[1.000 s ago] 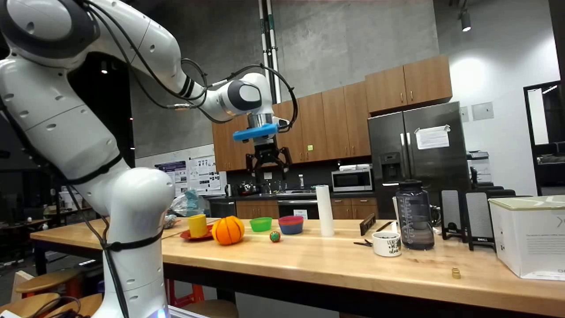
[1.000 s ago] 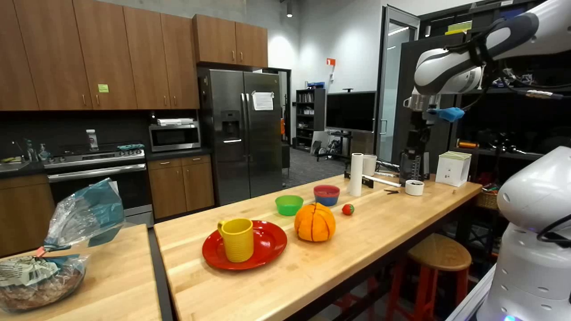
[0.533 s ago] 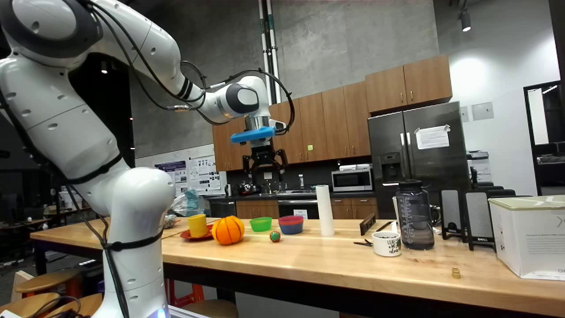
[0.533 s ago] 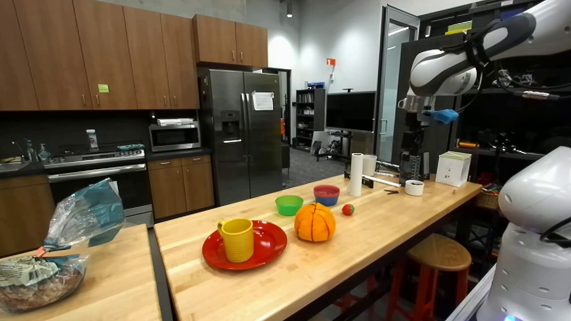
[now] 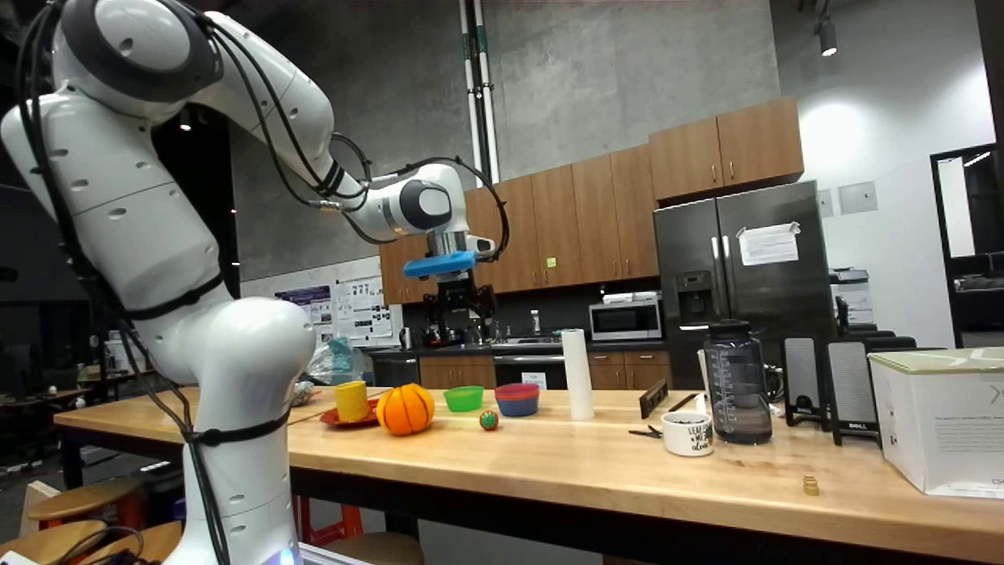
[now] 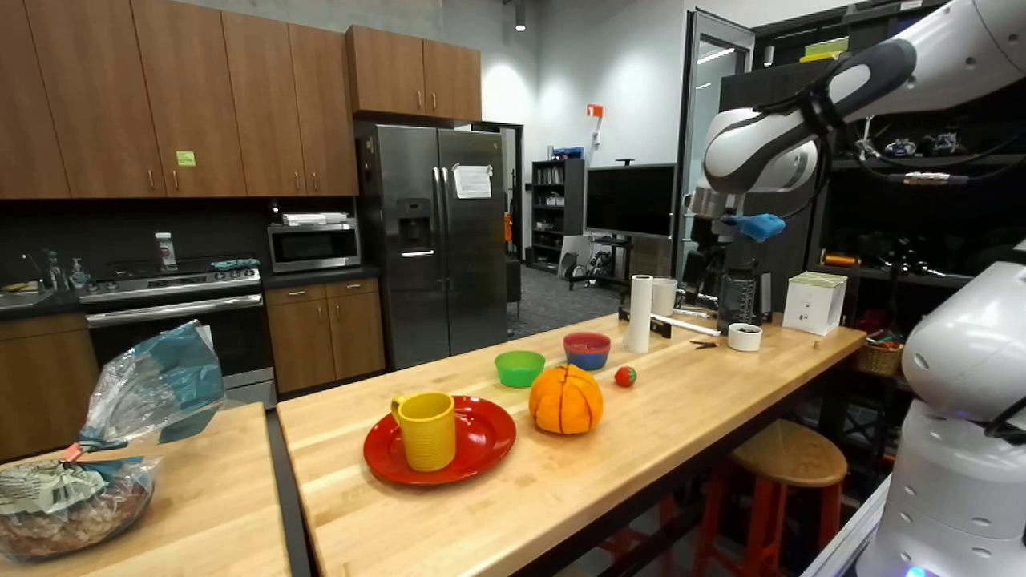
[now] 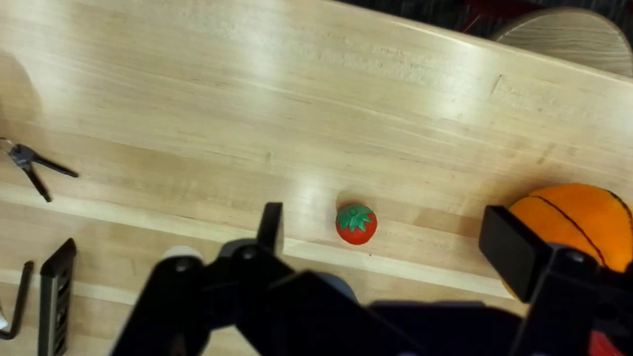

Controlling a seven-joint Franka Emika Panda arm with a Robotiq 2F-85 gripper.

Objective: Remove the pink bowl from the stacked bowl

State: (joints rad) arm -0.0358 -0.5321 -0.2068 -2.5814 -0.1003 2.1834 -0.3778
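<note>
The pink bowl is a small pinkish-red bowl nested in the top of the stacked bowl, which looks blue-purple. In an exterior view the pink bowl again sits in the stacked bowl, upright on the table. My gripper is open and empty, high above the table and apart from the bowls. It also shows in an exterior view, dark against the background. In the wrist view the fingers are wide apart with tabletop and a toy strawberry below. Neither bowl can be made out there.
A green bowl, an orange pumpkin and the toy strawberry stand near the stack. A tall white roll stands beside it. A red plate holds a yellow mug. A white cup and a bottle stand farther along.
My gripper has moved lower and to the left in both exterior views, and has turned a little. The fingers stay apart. The bowls and other objects have not moved.
</note>
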